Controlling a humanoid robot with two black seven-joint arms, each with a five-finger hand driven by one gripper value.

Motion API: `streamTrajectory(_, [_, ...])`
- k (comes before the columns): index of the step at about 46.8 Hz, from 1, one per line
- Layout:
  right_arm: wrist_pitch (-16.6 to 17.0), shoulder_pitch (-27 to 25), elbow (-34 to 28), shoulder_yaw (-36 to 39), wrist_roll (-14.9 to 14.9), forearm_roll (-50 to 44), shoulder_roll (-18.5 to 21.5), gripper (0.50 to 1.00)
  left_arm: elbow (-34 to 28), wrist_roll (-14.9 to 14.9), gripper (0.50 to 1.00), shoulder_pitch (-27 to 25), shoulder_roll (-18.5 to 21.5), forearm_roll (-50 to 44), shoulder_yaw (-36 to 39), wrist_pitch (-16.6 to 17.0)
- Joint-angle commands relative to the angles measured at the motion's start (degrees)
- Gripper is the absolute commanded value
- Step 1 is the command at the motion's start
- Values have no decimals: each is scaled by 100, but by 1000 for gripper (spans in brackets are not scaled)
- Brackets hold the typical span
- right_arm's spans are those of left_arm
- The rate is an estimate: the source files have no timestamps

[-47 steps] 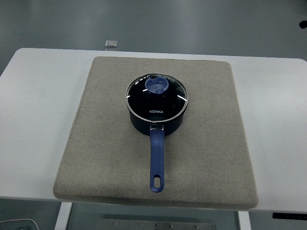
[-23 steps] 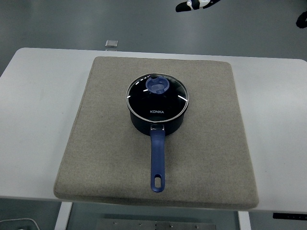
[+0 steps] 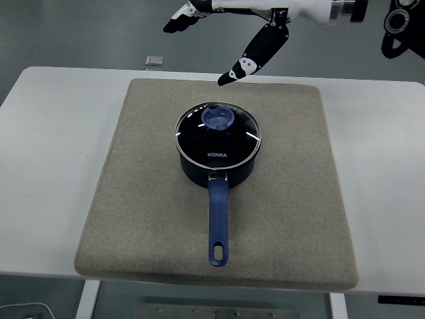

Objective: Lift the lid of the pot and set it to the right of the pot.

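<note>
Near the middle of the grey mat [image 3: 279, 219] on the worktop [image 3: 46, 173] you've got the pot [image 3: 218, 166] with the lid [image 3: 217, 133] seated on it, handle toward the near edge. Right hand [image 3: 229, 30] hangs above the far edge with fingers spread wide, empty, well apart from the lid. Lid looks like glass in a metal rim, so rigid, slick and breakable: take the blue knob [image 3: 217, 119], not the rim; pot contents can't be made out.
</note>
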Motion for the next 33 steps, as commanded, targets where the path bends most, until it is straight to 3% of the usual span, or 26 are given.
streamTrajectory(1, [-139, -147, 42, -25, 0, -390, 67, 901, 0, 0, 1000, -1, 0, -1, -1, 0])
streamTrajectory(19, [-737, -429, 157, -227, 0, -1235, 392, 901, 0, 0, 1000, -1, 0, -1, -1, 0])
streamTrajectory(33, [-1615, -446, 86, -851, 0, -1507, 489, 901, 0, 0, 1000, -1, 0, -1, -1, 0])
